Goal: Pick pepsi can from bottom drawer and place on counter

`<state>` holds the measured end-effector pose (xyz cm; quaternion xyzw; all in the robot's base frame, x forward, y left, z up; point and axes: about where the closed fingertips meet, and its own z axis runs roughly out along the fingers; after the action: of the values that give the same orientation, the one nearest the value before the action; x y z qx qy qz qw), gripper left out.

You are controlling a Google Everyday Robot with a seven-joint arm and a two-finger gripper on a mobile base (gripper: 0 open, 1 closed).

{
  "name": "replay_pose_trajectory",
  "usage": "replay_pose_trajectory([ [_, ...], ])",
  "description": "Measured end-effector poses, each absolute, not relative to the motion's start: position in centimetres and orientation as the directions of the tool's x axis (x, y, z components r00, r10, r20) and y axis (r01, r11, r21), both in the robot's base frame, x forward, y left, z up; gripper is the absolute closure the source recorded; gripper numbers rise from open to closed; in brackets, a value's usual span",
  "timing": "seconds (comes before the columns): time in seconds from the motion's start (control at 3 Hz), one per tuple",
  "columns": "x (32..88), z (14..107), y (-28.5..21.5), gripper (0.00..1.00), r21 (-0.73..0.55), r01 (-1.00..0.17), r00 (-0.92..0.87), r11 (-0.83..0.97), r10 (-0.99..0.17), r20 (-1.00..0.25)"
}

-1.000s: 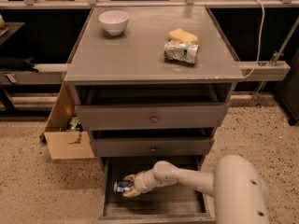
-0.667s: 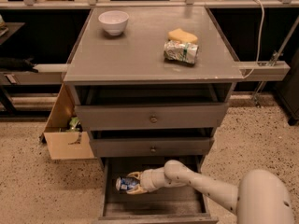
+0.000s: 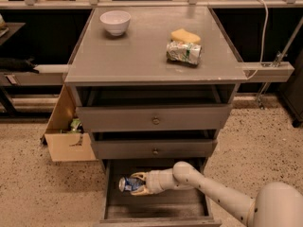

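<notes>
Pepsi can lies on its side inside the pulled-out bottom drawer, toward the drawer's 9 o'clock side, one silver end facing 9 o'clock. Gripper is down in the same drawer, its two pale fingers clenched on the can from the 12 and 6 o'clock sides. Cannot tell whether the can touches the drawer floor. Arm enters from the frame's 4 o'clock corner and reaches toward 9 o'clock. Two upper drawers with round knobs are closed. Counter carries a white bowl at its 11 o'clock corner, a foil snack packet near 2 o'clock, and a yellow sponge just behind the packet. Cardboard box stands on the floor at the cabinet's 9 o'clock.
</notes>
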<state>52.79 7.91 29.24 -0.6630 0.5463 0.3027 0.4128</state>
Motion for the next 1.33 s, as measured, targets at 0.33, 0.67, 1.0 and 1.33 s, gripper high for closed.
replay_pose_trajectory([
  [0.33, 51.4, 35.1, 8.5, 1.00, -0.224, -0.962, 0.270, -0.157, -0.410, -0.871],
  [0.67, 50.4, 41.2, 8.8, 1.00, -0.249, -0.938, 0.326, -0.242, -0.366, -0.871],
  [1.0, 49.5, 47.0, 8.8, 1.00, -0.286, -0.910, 0.383, -0.299, -0.348, -0.856],
  [1.33, 48.7, 52.3, 8.2, 1.00, -0.332, -0.888, 0.438, -0.317, -0.367, -0.820],
])
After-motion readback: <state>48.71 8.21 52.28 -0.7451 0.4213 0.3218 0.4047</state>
